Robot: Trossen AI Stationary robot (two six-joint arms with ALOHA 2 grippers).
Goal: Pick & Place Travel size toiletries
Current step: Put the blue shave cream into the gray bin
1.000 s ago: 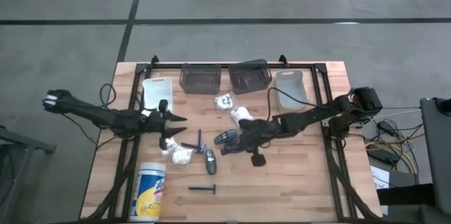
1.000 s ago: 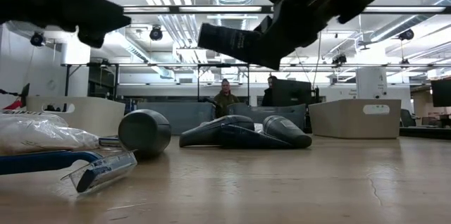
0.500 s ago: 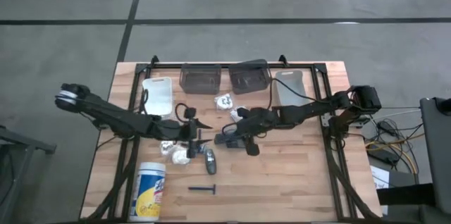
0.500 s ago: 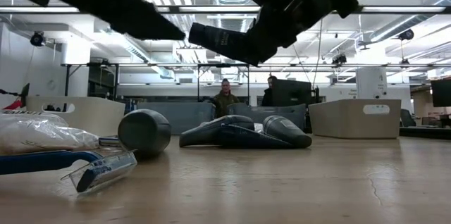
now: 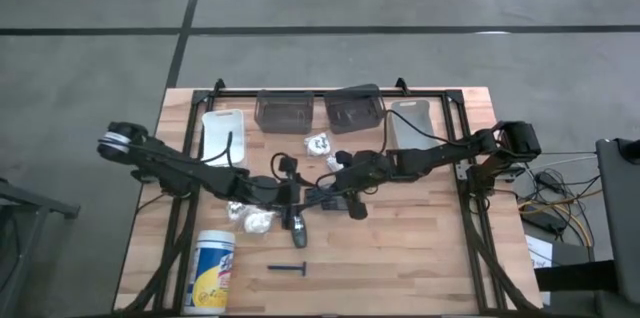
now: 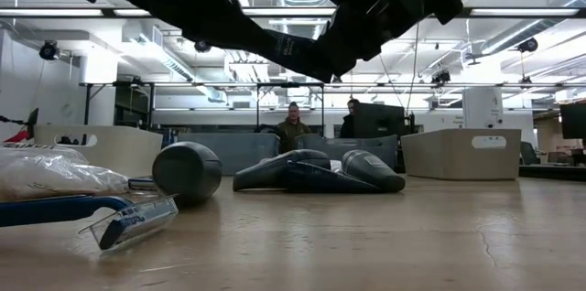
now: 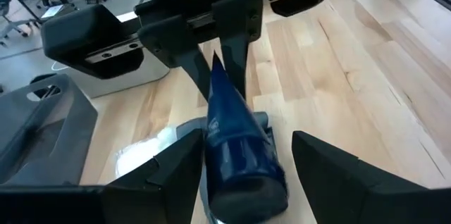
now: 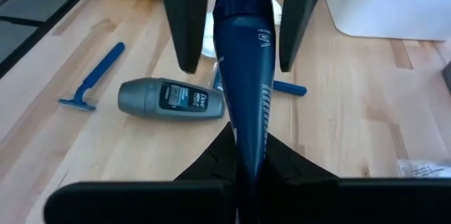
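Dark blue tube (image 8: pixel 246 62), pinched at its crimped end in my right gripper (image 8: pixel 243 157), points lengthwise straight between my left gripper's (image 7: pixel 243 164) wide-spread fingers.

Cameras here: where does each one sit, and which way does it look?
High view: above the table, straight down; both arms, left gripper meeting right gripper.
Low view: at tabletop height, level across; arms overhead, two people far behind.
Left wrist view: on the left arm, between its open fingers at the dark blue tube.
Right wrist view: on the right arm, along that tube.
Both wrist views share the tube, held by the right gripper.
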